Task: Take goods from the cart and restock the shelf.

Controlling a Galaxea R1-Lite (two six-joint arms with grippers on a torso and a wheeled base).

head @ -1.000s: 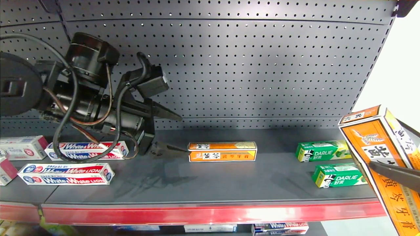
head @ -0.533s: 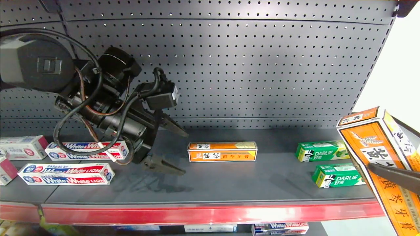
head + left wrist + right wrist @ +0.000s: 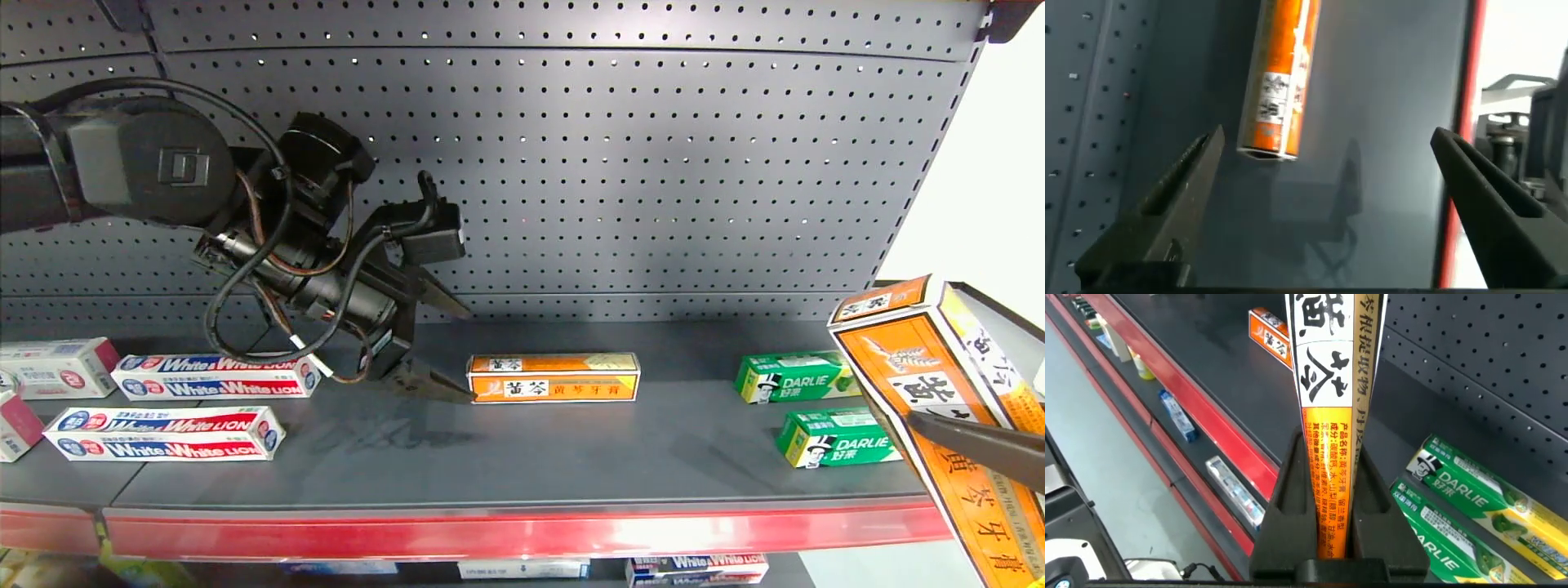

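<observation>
An orange toothpaste box [image 3: 553,377] lies lengthwise in the middle of the grey shelf [image 3: 522,457]. My left gripper [image 3: 470,358] is open just left of that box, its lower fingertip close to the box's left end. In the left wrist view the same box [image 3: 1282,82] lies beyond the open left gripper [image 3: 1327,135]. At the shelf's right end my right gripper [image 3: 918,412] is shut on a second orange box [image 3: 939,367], held tilted off the front edge. The right wrist view has that held box [image 3: 1331,359] clamped in the right gripper [image 3: 1329,445].
Two red, white and blue boxes [image 3: 214,376] [image 3: 163,433] and pink-ended ones [image 3: 57,367] lie at the left. Two green boxes [image 3: 804,376] [image 3: 841,437] lie at the right. A pegboard wall [image 3: 653,180] backs the shelf; a red strip [image 3: 522,531] runs along its front.
The left arm has swung rightward and its wrist has turned; the open gripper dipped away from the shelf box, then came back to its left end. The right gripper's box drifted slightly left.
</observation>
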